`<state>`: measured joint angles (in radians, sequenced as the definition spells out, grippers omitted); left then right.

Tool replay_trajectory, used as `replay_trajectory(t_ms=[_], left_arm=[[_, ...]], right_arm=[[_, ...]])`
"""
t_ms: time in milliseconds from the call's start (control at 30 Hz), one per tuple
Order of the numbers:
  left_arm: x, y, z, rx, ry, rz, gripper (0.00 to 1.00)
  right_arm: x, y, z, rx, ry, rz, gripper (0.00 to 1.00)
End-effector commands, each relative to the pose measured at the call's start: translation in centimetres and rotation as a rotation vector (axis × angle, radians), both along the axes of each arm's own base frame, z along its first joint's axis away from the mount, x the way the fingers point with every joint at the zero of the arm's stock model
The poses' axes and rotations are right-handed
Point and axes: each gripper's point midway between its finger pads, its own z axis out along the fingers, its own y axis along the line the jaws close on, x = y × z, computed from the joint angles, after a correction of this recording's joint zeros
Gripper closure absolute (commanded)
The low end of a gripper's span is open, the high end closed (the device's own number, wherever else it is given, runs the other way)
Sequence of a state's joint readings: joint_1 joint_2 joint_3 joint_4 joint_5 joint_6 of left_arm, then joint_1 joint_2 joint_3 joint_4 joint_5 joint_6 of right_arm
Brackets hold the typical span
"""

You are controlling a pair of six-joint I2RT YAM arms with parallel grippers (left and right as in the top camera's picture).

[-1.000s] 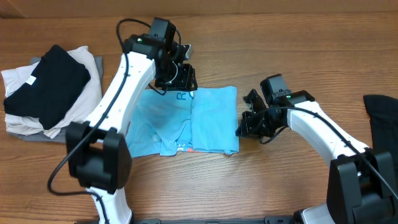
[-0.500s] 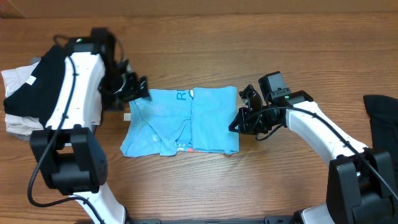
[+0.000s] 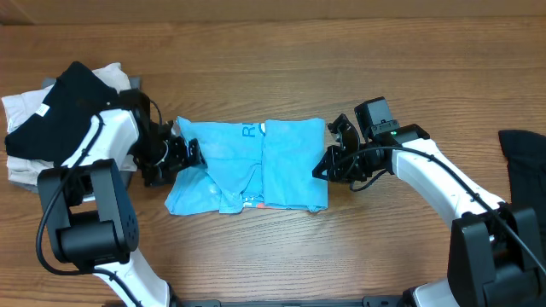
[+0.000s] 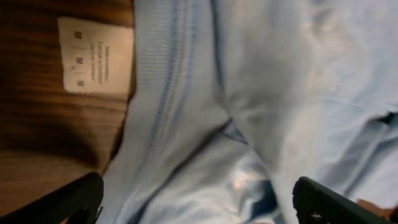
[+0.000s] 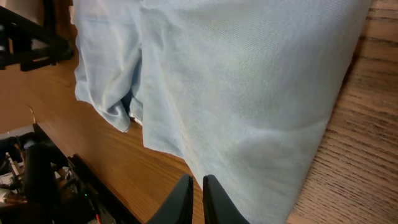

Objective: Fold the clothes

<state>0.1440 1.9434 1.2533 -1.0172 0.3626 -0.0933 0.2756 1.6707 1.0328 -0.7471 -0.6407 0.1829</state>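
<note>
a: state of the left gripper (image 3: 182, 156)?

b: open wide. in the left wrist view its two fingertips (image 4: 79, 198) sit at opposite lower corners of the frame, and nothing is clamped between them. it is low over the left edge of the sky-blue t-shirt (image 3: 286, 166).

a: state of the right gripper (image 3: 325, 169)?

b: closed down. in the right wrist view the fingers (image 5: 181, 198) stand almost together, with only a thin slit between. they are at the shirt's right edge. whether they pinch any fabric cannot be told.

a: location of the shirt?

b: it lies on the wooden table (image 3: 281, 51), between the two arms. a vertical fold line runs down its middle. the right half is smooth and the left half is rumpled. part of the dark blue lettering (image 3: 248, 130) shows near the top edge. a small red-orange mark (image 3: 256, 203) shows at the bottom edge. in the left wrist view, a white label (image 4: 96, 56) lies on the wood just beside the ribbed hem.

a: other garments?

b: there is a stack at the far left, with a black garment (image 3: 68, 111) on top of a white garment (image 3: 21, 107). the left arm passes beside that stack. a second dark garment (image 3: 522, 153) lies at the right edge of the table, well apart from the shirt.
</note>
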Motion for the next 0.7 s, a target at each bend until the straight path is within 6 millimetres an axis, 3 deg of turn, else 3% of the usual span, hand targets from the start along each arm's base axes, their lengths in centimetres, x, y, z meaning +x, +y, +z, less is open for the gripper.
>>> replay_trajectory(t_ms=[0,133,267,667], left_arm=[[-0.7,0.1,-1.4,0.000,-0.005,-0.011,0.02],[-0.4,-2.4,-2.0,-0.135,-0.070,-0.040,0.16],[-1.4,-3.1,-3.3,-0.144,-0.077,-0.082,0.29],[-1.6,-5.5,-3.9,-0.281,-0.185,-0.144,0.30]], right_arm=[[0.4,0.5,1.0,0.024,-0.032,0.008,0.90],[0.5,0.5,1.1,0.025,-0.037,0.008,0.89],[0.5,0.5,1.1,0.025,-0.036,0.008,0.89],[0.6,0.5,1.1,0.027,-0.042,0.008,0.89]])
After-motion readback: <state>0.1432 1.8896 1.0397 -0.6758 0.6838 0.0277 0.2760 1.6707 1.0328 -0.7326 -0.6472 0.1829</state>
